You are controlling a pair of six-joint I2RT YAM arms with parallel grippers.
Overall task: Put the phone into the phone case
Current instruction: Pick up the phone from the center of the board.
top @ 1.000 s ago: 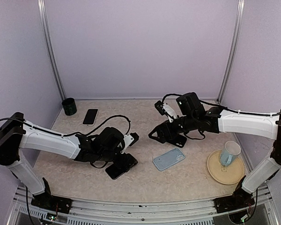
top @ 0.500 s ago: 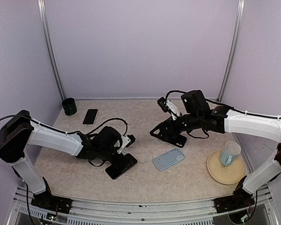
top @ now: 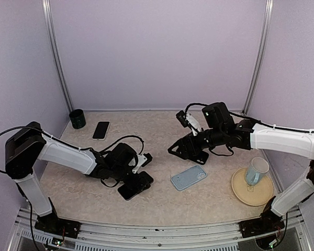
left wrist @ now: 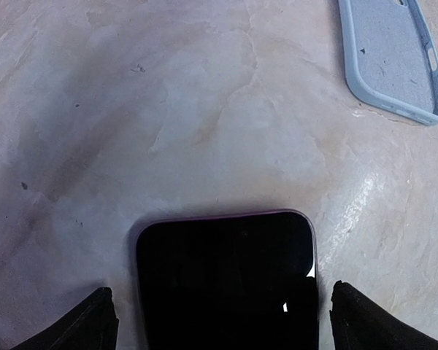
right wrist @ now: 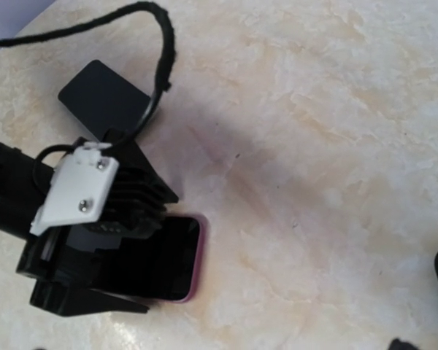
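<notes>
- The left arm shows the largest change. Its shoulder link has swung inward from the left edge of the top view over the last second, and the forearm now lies lower and more tucked. Its tip has come down several centimetres.
- The right arm has drawn back a little toward the far right and lifted. The right end effector [top: 174, 149] hangs above the surface [top: 162, 130] with its jaws apart and nothing in them, well clear of the phone case [top: 188, 177].
- The left end effector [left wrist: 220, 288] has settled over the phone [left wrist: 226, 277]. Its jaws are spread wide, and the wrist view shows one fingertip on each side of the dark screen. I cannot tell whether either fingertip touches the phone's edges.
- The phone has not moved. It lies flat and screen-up on the near-centre surface, well apart from the pale blue case to its right.
- The case has not moved either and lies with its hollow side up.
- Judgement: the repositioning looks like alignment for a pinch across the phone's width, so the task is at the pre-grasp stage. Closing on a thin, flat phone risks the fingers skidding over its rim.
</notes>
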